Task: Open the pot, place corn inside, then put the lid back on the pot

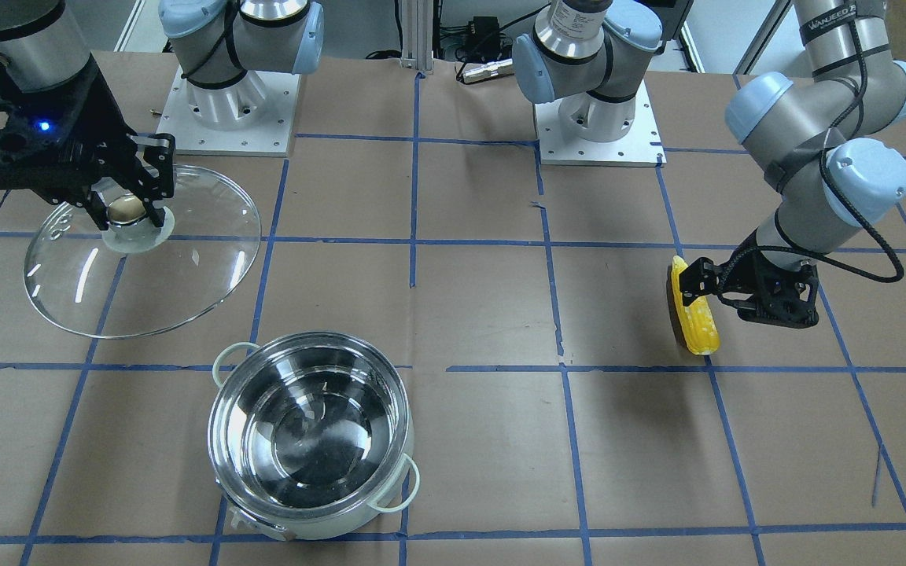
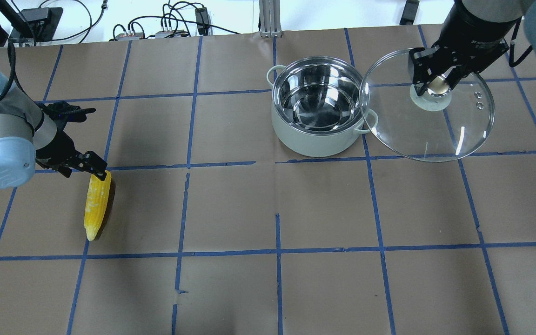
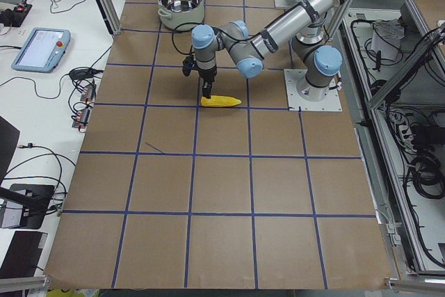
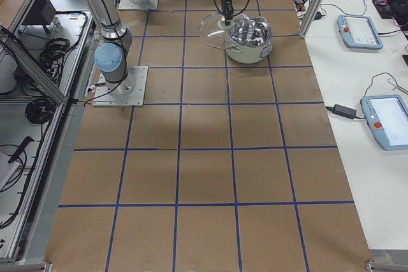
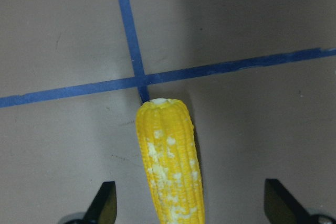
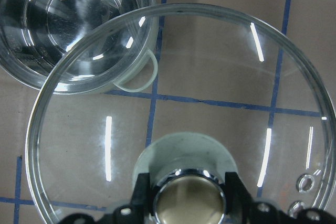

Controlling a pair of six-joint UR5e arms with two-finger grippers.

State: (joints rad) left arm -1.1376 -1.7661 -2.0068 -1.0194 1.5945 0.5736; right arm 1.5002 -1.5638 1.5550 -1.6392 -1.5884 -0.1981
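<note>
The yellow corn (image 2: 97, 204) lies on the brown table at the robot's left. It also shows in the front view (image 1: 695, 314) and the left wrist view (image 5: 168, 150). My left gripper (image 2: 95, 168) is low over one end of it, open, with a finger (image 5: 105, 205) on each side and not touching. The open steel pot (image 2: 314, 142) stands empty at the far middle. My right gripper (image 2: 437, 86) is shut on the knob (image 6: 189, 198) of the glass lid (image 2: 435, 130) and holds it about level in the air, just right of the pot.
Blue tape lines grid the brown paper table. Both arm bases (image 1: 225, 110) (image 1: 598, 118) stand at the robot's edge. Cables and boxes (image 2: 165, 28) lie beyond the far edge.
</note>
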